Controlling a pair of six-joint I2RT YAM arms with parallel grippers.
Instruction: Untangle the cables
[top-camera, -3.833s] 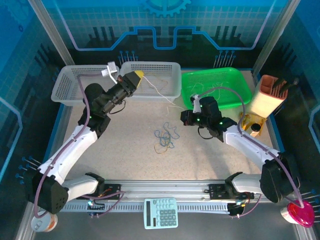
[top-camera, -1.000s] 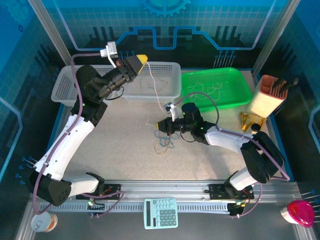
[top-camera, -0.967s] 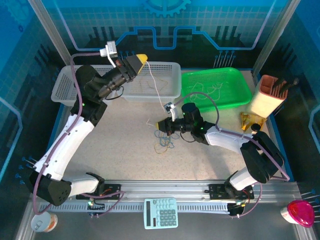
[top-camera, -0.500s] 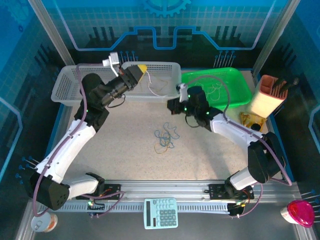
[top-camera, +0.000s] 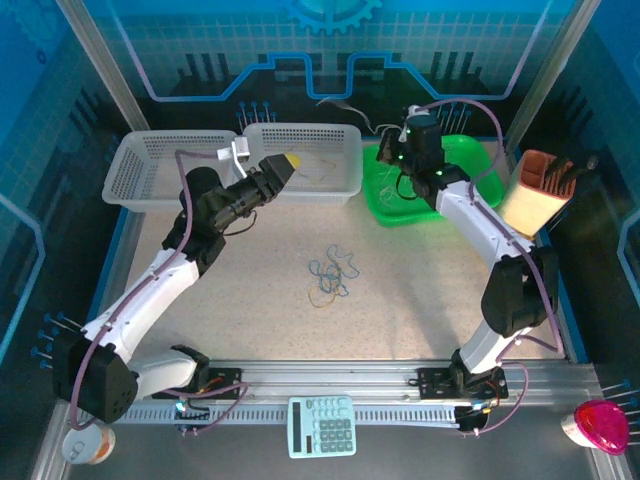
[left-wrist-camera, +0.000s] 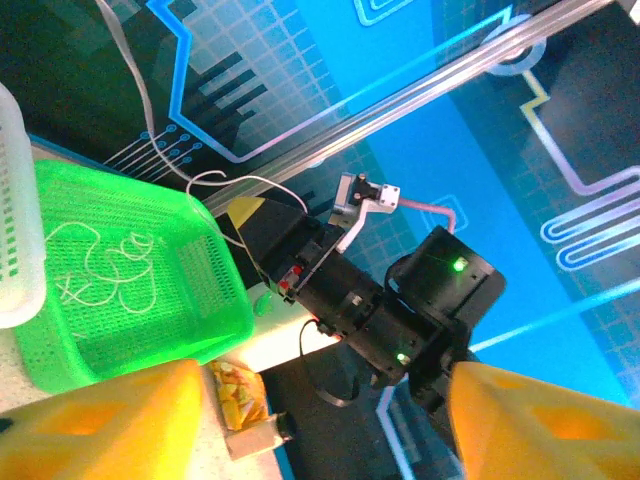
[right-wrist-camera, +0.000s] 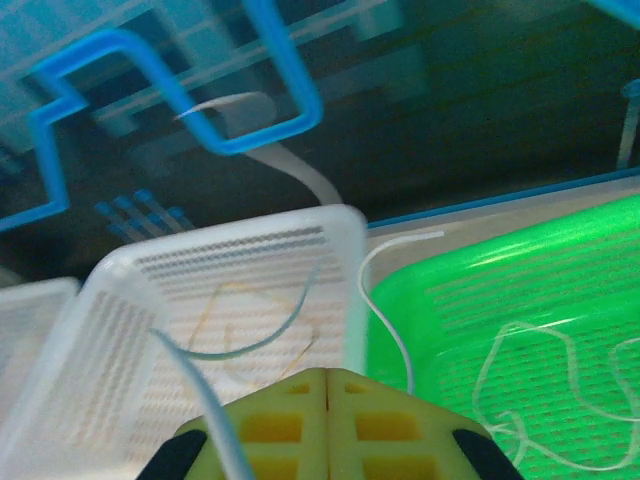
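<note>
Top external: left fingers (top-camera: 287, 161) apart; right fingers (right-wrist-camera: 326, 395) clamped on white cable (right-wrist-camera: 362, 277); tangled cables (top-camera: 330, 275) on counter (top-camera: 250, 290), well apart from both.

From above, your bench (top-camera: 260, 290) is lit evenly and brightly from overhead, with only soft shadow beside the left arm (top-camera: 150, 290). The backdrop (top-camera: 330, 50) is dim and blue, and the frame posts (top-camera: 95, 60) lean outward from lens distortion at the edges. The green tray (top-camera: 485, 172) glows oversaturated.

On your left wrist view, the white cable (left-wrist-camera: 150, 110) reads crisply against the dark, while the left gripper (left-wrist-camera: 325, 440) is too close for focus: its yellow fingers (left-wrist-camera: 540, 430) are soft.

Your right wrist view is smeared only in part; the right gripper (right-wrist-camera: 327, 400) and the green tray (right-wrist-camera: 560, 290) both look fairly sharp.
</note>
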